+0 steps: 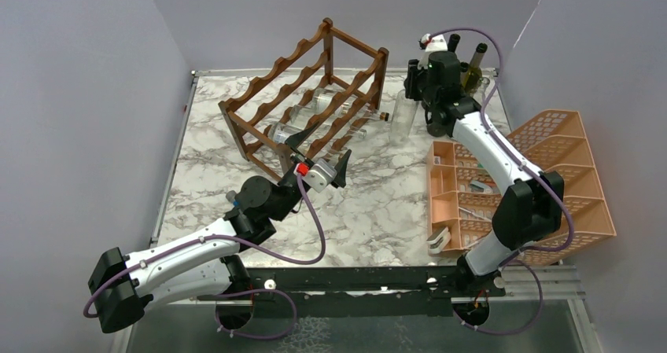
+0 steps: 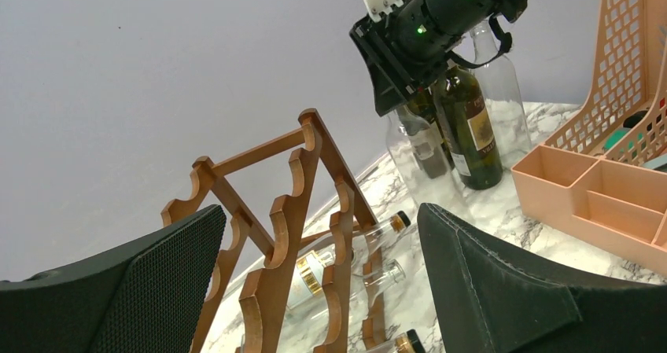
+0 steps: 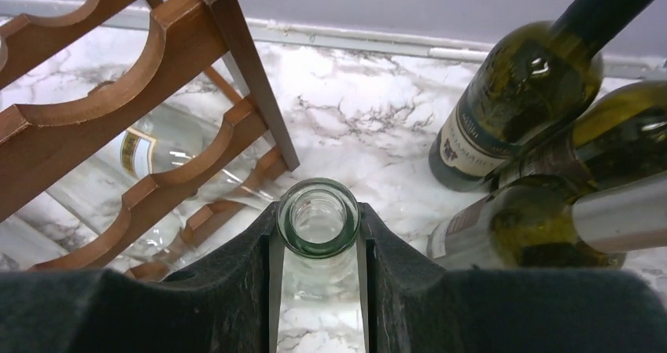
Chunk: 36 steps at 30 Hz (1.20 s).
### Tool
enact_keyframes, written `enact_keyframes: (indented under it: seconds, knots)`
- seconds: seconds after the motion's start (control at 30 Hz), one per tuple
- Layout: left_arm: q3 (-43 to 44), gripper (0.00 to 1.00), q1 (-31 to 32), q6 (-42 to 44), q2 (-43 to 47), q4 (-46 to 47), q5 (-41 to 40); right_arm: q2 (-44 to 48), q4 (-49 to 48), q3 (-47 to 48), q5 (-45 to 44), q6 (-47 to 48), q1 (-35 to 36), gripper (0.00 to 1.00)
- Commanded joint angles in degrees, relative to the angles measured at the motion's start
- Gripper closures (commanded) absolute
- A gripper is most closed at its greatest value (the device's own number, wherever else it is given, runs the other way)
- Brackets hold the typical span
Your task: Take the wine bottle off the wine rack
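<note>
The dark wooden wine rack (image 1: pixel 315 93) stands at the back middle of the marble table, with clear bottles (image 1: pixel 311 113) lying in its lower tier. A clear glass wine bottle (image 1: pixel 403 117) stands upright just right of the rack, outside it. My right gripper (image 1: pixel 411 84) is shut on its neck. In the right wrist view the open bottle mouth (image 3: pixel 318 218) sits between the pads of the right gripper (image 3: pixel 318 226), and the rack (image 3: pixel 157 70) is to the left. My left gripper (image 1: pixel 318 148) is open with nothing in it, in front of the rack (image 2: pixel 283 211).
Dark green wine bottles (image 1: pixel 474 68) (image 3: pixel 511 101) stand in the back right corner, close behind the held bottle. An orange plastic tray organiser (image 1: pixel 511 188) (image 2: pixel 598 196) fills the right side. Grey walls close in the table on the left, back and right.
</note>
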State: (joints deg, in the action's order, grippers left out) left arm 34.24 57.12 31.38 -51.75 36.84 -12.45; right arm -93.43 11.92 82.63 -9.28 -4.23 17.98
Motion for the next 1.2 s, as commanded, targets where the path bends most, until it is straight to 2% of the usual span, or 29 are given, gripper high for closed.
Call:
enact_keyframes:
  seconds: [0.0,0.17,0.3,0.43,0.73,0.8,1.0,1.17]
  knots:
    - [-0.84,0.01,0.18,-0.01,0.76,1.56,0.32,2.83,-11.97,-5.44,-2.59,4.18,-0.22,0.99]
    - [-0.84,0.01,0.18,0.0,0.89,1.54,0.38,4.13,-16.53,-9.36,-5.02,4.76,-0.22,0.99]
    - [-0.91,0.01,0.17,0.0,1.02,1.54,0.32,5.84,-25.25,-15.99,-5.43,6.49,-0.22,0.99]
    - [-0.84,0.01,0.16,0.02,0.93,1.57,0.23,6.18,-23.69,-16.48,-11.91,5.47,-0.23,0.99]
    - [-0.84,0.01,0.14,-0.3,0.88,1.57,0.69,5.4,-19.42,-14.93,-15.05,4.27,-0.22,0.98]
    - [-0.84,0.01,0.13,-0.05,1.0,1.57,0.37,4.9,-17.79,-14.6,-15.26,3.3,-0.22,0.89]
    - [-0.84,0.01,0.16,-0.15,1.29,1.57,0.44,5.87,-11.13,-12.25,-17.59,0.27,-0.22,0.48]
    - [-0.84,0.01,0.17,-0.44,1.46,1.53,0.8,8.31,-4.13,-9.43,-16.36,-0.84,-0.22,0.29]
